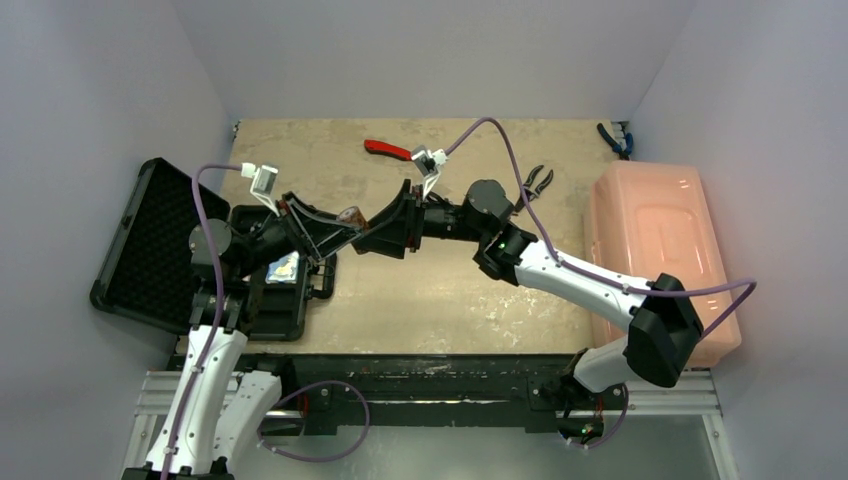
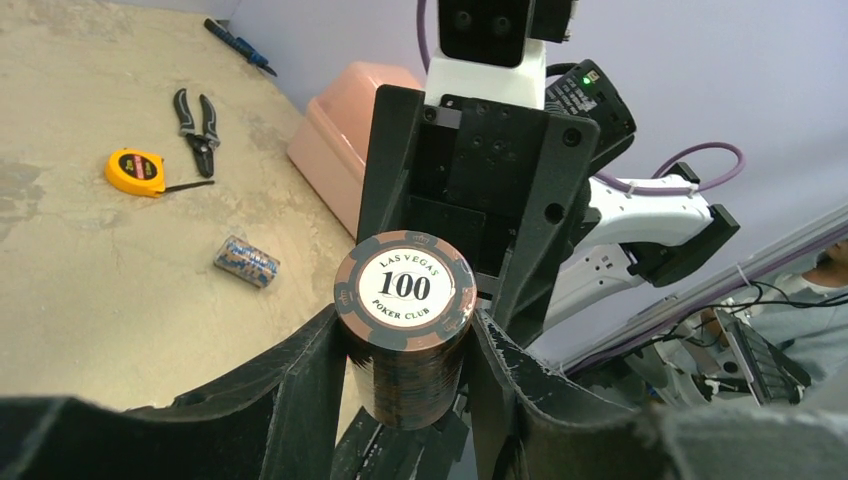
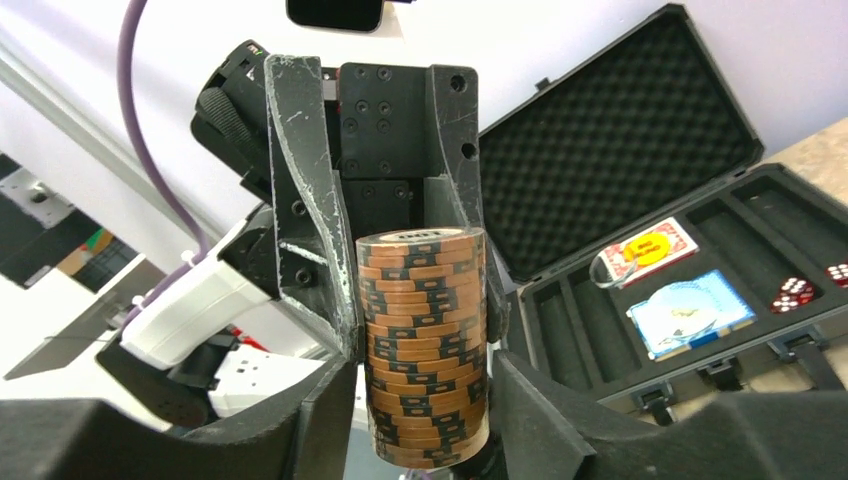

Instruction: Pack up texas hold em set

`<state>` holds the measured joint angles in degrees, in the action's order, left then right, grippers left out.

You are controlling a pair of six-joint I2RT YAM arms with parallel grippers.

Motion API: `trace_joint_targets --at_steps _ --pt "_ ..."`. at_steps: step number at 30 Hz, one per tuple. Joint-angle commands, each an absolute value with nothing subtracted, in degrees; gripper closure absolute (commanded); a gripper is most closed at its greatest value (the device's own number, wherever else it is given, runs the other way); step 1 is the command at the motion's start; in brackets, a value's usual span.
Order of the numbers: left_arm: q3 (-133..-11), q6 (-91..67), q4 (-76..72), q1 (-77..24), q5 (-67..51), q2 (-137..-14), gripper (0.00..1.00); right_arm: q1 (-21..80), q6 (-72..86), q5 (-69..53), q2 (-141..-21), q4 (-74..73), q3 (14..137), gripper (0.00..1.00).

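Left wrist view shows the roll (image 2: 403, 340) clamped between the fingers (image 2: 300, 390) of the left gripper (image 2: 405, 335), with the printed face toward the lens. Right wrist view shows the same roll inside the right gripper (image 3: 425, 380). Its jaws flank the stack closely, but you cannot tell whether they press on it. Top view places the roll in mid-air above the table (image 1: 450, 290), with the two grippers nose to nose and the open case (image 1: 295, 325) at 8 o'clock from it.

From the pose, treat this as a hand-over.
- Confirm that the left grip is firm before you let the right jaws part.
- Back the right arm straight out toward 3 o'clock, so that no chip is dragged sideways.
- Carry the roll level to the long slots at 6 o'clock of the decks (image 3: 665, 285) and lower it lengthwise.

Roll: stacked discs, brown-orange with dark edge stripes and a smooth printed face. It will likely shear if squeezed off-centre.

Fingers: hard black plastic, scuffed white along the edges.

Case: rigid black shell with a moulded tray and egg-crate foam (image 3: 620, 140) in the raised lid.

Second roll (image 2: 246, 262): blue and white. It lies on the table at 3 o'clock of the held one, near the tape measure (image 2: 134, 170).
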<state>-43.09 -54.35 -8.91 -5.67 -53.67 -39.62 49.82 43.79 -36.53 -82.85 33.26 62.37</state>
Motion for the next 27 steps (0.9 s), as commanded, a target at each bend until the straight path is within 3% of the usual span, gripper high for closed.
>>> trace_joint_targets --at_steps 1,13,27 --pt "-46.15 -50.90 -4.78 -5.89 -50.63 -39.10 1.00 50.27 41.26 -32.54 -79.99 33.58 65.32 0.40" --pt "-48.28 -47.84 3.45 -5.89 -46.16 -38.75 1.00 50.25 39.15 -28.03 -78.10 28.59 64.10 0.16" --pt "-50.51 -40.69 16.12 -5.80 -36.23 -39.52 1.00 50.25 35.70 -13.35 -73.71 19.07 60.41 0.12"
